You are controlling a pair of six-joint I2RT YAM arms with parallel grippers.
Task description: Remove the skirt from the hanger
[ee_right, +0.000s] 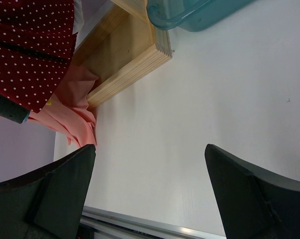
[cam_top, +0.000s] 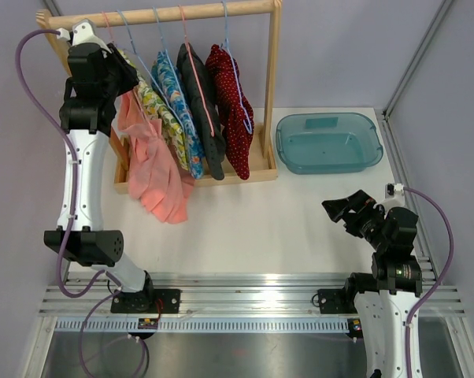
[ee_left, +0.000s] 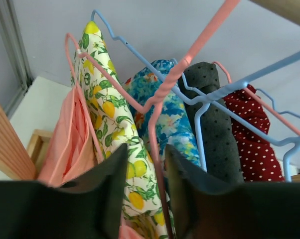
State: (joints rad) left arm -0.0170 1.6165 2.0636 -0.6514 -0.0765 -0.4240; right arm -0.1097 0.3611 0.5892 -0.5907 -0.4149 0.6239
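A salmon-pink skirt (cam_top: 154, 169) hangs at the left end of the wooden rack (cam_top: 272, 79), its lower part spilling over the rack's base onto the table. In the left wrist view it (ee_left: 65, 144) sits left of the lemon-print garment. My left gripper (cam_top: 125, 67) is raised at the rack's left end. Its jaws (ee_left: 146, 149) are slightly apart, with the pink hanger's wire (ee_left: 190, 55) running between them, close to the right finger. My right gripper (cam_top: 349, 209) is open and empty well above the table at the right (ee_right: 150, 149).
Lemon-print (cam_top: 162, 118), blue floral (cam_top: 178, 102), dark grey (cam_top: 201, 94) and red dotted (cam_top: 233, 106) garments hang on the same rail. A teal bin (cam_top: 328, 142) stands right of the rack. The rack's base corner (ee_right: 140, 55) shows in the right wrist view.
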